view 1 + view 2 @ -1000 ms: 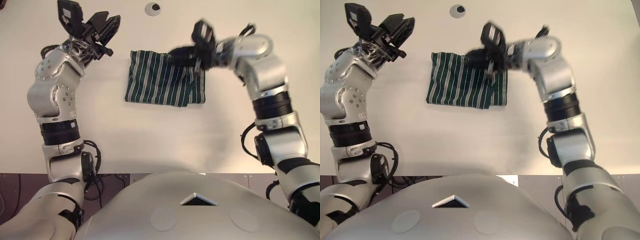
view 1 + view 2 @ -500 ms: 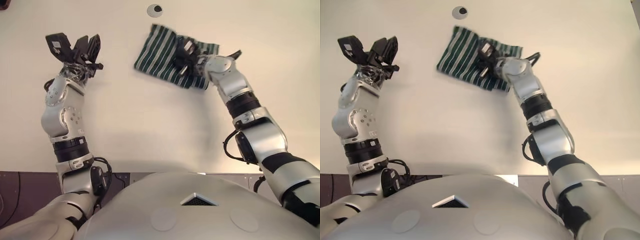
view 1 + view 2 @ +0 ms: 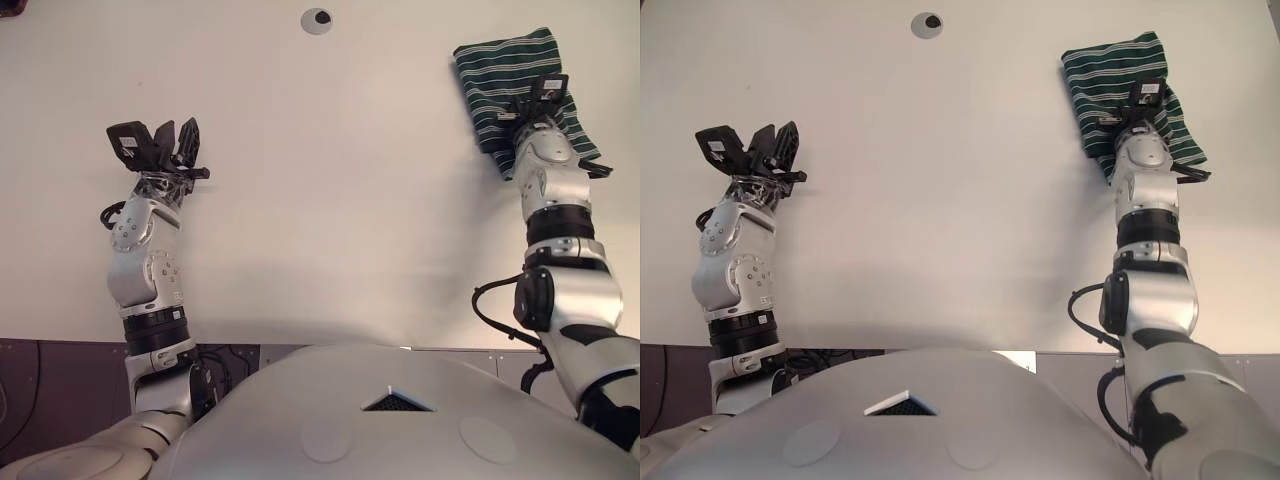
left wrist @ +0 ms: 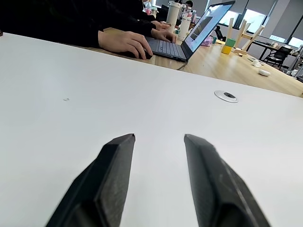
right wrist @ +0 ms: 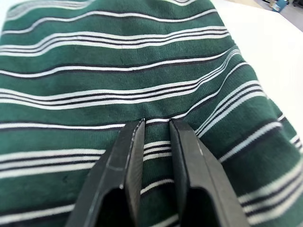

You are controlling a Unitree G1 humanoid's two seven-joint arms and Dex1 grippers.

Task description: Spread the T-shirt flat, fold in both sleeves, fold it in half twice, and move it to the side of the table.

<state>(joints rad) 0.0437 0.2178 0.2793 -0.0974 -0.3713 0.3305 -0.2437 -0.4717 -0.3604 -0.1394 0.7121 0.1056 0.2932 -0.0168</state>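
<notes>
Nearest you, your left arm reaches forward from the near edge of the white worktop (image 3: 330,200) on the left side, forearm and hand roughly level. Its left hand (image 3: 175,132) is raised above the bare surface with its 2 fingers spread well apart and nothing between them; the wrist view looks out through that gap (image 4: 159,138) across the worktop.

Your right arm is stretched out nearly straight, running from the near right edge away towards the far right corner. The right hand (image 3: 535,100) points down onto the folded green-and-white striped T-shirt (image 3: 500,60), its 2 fingers (image 5: 130,156) drawn almost together with only a slim gap, tips resting against the fabric (image 5: 118,56). You cannot tell whether any cloth is pinched between them.

The T-shirt lies as a compact folded packet, turned at an angle, at the far right side of the worktop, well apart from the left hand.

Farthest off, a round cable grommet (image 3: 317,20) sits in the worktop near its far edge.
</notes>
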